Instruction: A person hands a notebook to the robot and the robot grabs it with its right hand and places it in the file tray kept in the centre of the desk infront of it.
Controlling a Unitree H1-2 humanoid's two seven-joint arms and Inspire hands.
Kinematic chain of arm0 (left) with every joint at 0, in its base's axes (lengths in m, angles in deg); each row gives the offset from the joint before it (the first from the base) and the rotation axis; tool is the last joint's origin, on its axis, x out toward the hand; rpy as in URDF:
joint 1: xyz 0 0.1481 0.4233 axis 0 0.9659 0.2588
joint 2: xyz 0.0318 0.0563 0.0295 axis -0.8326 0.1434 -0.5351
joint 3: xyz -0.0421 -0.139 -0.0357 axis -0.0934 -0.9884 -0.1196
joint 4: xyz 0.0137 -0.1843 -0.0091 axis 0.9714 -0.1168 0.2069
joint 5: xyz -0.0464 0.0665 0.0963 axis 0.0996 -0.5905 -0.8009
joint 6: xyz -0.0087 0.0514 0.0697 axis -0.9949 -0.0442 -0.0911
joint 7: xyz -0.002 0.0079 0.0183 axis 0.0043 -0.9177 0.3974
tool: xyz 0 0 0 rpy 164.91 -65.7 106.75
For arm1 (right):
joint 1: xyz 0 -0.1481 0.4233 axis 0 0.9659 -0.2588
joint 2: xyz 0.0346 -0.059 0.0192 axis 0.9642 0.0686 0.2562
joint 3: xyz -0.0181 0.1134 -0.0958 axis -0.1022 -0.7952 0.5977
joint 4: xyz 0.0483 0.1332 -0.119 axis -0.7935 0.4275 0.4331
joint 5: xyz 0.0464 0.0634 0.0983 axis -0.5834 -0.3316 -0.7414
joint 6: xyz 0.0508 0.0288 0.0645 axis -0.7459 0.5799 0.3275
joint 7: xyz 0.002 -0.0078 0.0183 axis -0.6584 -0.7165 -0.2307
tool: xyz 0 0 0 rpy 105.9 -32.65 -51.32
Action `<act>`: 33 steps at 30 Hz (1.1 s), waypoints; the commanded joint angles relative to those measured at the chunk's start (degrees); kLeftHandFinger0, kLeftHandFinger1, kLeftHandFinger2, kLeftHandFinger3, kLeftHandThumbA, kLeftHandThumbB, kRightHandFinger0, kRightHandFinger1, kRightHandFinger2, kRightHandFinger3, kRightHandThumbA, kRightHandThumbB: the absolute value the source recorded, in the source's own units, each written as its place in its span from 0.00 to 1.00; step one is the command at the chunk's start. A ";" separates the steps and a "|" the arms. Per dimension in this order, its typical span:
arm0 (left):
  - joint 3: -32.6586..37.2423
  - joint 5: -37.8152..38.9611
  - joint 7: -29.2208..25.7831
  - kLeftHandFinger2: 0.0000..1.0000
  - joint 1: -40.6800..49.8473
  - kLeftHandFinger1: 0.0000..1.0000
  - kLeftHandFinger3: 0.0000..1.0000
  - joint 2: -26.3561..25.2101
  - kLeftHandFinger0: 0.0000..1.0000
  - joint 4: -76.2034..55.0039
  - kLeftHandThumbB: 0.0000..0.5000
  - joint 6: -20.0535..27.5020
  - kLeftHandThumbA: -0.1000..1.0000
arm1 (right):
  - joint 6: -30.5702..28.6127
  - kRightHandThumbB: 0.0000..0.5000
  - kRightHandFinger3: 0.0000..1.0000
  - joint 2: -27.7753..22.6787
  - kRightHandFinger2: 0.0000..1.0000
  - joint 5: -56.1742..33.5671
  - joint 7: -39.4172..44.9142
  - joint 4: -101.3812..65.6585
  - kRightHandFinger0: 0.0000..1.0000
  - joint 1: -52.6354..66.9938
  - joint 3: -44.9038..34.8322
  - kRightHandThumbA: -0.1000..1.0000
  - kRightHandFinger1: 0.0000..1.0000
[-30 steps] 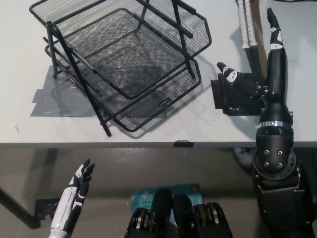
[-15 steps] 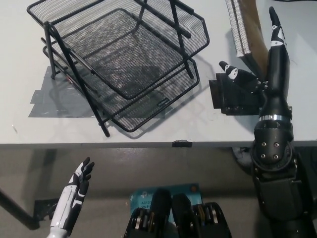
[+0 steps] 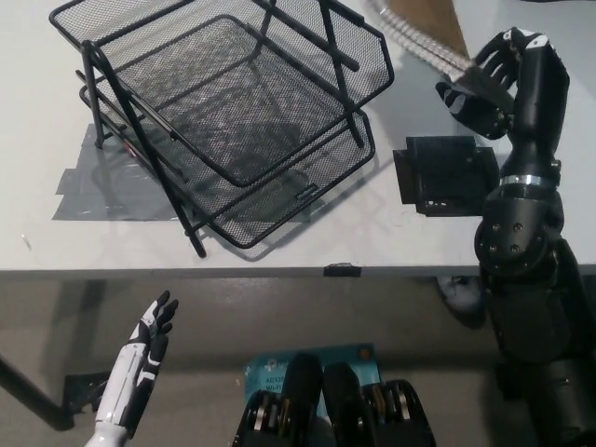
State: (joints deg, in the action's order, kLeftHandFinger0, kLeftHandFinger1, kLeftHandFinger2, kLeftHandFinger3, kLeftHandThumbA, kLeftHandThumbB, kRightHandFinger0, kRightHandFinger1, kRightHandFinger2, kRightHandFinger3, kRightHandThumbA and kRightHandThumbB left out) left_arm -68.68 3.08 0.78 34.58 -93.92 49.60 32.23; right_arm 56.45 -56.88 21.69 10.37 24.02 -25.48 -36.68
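The black right robot hand (image 3: 494, 79) curls, seemingly gripping the spiral notebook (image 3: 424, 26), right of the file tray (image 3: 233, 112), while the white left robot hand (image 3: 149, 337) rests spread and empty.

Up at the top right, the black right hand (image 3: 498, 79) has its fingers curled around the edge of a spiral-bound notebook (image 3: 424, 23), which hangs tilted above the desk (image 3: 279, 247). Just below that hand a patch of black tape (image 3: 445, 175) lies on the desk. The black wire file tray (image 3: 233, 112), stacked in tiers, stands at the centre-left, over grey tape patches (image 3: 98, 191). Low at the left, below the desk edge, the white left hand (image 3: 149, 337) rests with fingers spread.
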 commanded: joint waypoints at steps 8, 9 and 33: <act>-0.40 -0.44 -0.19 1.00 -1.08 1.00 1.00 -1.13 1.00 -1.64 0.89 0.34 1.00 | -7.79 0.00 0.00 3.03 0.00 -8.07 -2.27 -4.61 0.00 -3.57 -3.14 0.81 0.00; -0.44 -0.39 -0.16 1.00 -0.94 1.00 1.00 -1.13 1.00 -1.88 0.89 0.13 1.00 | -7.28 0.01 0.04 4.16 0.00 -11.11 -1.48 -5.84 0.00 -3.54 -4.61 0.85 0.00; -0.48 -0.62 -0.25 1.00 -0.81 1.00 1.00 -1.18 1.00 -1.52 0.84 0.78 1.00 | -4.74 0.14 0.00 7.86 0.00 -31.03 0.85 -22.04 0.00 -6.62 -19.93 0.94 0.00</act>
State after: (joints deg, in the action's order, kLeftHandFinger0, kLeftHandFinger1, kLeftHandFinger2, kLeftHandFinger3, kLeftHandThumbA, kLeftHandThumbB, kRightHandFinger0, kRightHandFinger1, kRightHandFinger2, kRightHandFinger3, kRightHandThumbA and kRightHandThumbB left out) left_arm -68.91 3.03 0.80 34.41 -94.09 49.61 32.08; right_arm 57.02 -48.71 -6.21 13.06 6.96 -25.73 -55.69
